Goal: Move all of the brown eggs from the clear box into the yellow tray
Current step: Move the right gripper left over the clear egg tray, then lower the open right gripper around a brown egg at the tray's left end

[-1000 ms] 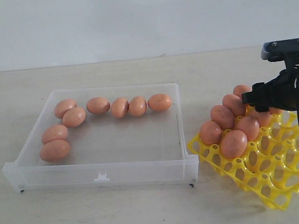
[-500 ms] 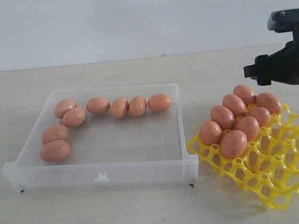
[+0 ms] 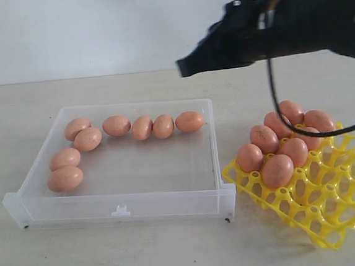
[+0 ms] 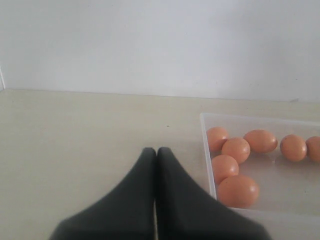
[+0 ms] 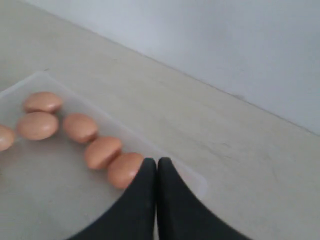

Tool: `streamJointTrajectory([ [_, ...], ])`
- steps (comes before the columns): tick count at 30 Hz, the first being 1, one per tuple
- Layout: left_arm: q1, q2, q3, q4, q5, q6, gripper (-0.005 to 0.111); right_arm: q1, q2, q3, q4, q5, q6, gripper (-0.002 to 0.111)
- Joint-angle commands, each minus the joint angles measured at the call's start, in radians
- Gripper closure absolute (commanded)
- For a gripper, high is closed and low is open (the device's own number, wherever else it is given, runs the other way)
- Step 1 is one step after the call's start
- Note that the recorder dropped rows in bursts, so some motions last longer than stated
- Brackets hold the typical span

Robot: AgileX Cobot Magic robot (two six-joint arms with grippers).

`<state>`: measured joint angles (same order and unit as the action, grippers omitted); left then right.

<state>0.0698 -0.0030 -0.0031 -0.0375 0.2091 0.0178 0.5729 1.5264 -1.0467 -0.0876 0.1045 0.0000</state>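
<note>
Right pincer (image 3: 182, 68) above side-lying brown eggs (image 3: 189, 121)

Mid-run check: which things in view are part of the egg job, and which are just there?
Job: brown eggs in the clear box and in the yellow tray; right gripper, shut.
Just there: left gripper, shut, over the table beside the box; black cable; wall.
</note>
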Motion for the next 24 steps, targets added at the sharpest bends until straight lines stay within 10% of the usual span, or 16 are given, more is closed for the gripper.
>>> streamJointTrajectory([
  [1, 0.001, 0.003, 0.003, 0.002, -0.006, 0.002, 0.111, 0.129, 0.158, -0.213, 0.008, 0.163, -0.062, 0.108],
  [7, 0.001, 0.003, 0.003, 0.002, -0.006, 0.002, 0.111, 0.219, 0.407, -0.555, 0.001, 0.430, -0.118, 0.098],
  [14, 0.001, 0.003, 0.003, 0.002, -0.006, 0.002, 0.111, 0.299, 0.585, -0.781, -0.003, 0.526, -0.232, 0.050],
  [24, 0.001, 0.003, 0.003, 0.002, -0.006, 0.002, 0.111, 0.356, 0.697, -0.850, 0.018, 0.676, -0.630, 0.049],
])
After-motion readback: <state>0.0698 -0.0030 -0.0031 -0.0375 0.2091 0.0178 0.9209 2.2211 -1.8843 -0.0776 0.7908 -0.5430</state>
